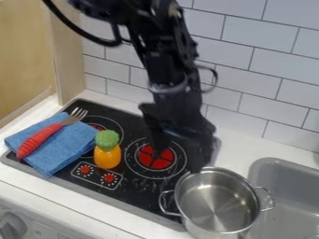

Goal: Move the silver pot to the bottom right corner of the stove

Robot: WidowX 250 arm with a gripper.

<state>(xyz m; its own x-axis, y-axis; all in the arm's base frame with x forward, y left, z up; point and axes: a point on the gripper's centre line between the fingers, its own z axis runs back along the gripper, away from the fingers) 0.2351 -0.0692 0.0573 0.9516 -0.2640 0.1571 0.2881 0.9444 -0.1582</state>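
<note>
Where the left side begins, a wooden panel stands, and a grey appliance knob shows at 7 o'clock in the view. On the black stove, toward its 10 o'clock side, lies a folded blue cloth. A fork with a red handle rests across the cloth, its tines aimed between 1 and 2 o'clock. Next comes an upright orange toy with a bumpy green top, just beyond two small red dials toward 12 o'clock. To the toy's 3 o'clock is a round red burner. The black tool hangs from 12 o'clock over the burner's right side and is open, its two fingers spread apart; the right one is at the pot's rim, toward 11 o'clock, though I cannot tell whether it touches. The silver pot is upright at 4 o'clock from the stove's centre, over its lower right edge, with handles at 9 and 3 o'clock. Farther right, a grey sink is set into the white table, below the tiled wall.
</note>
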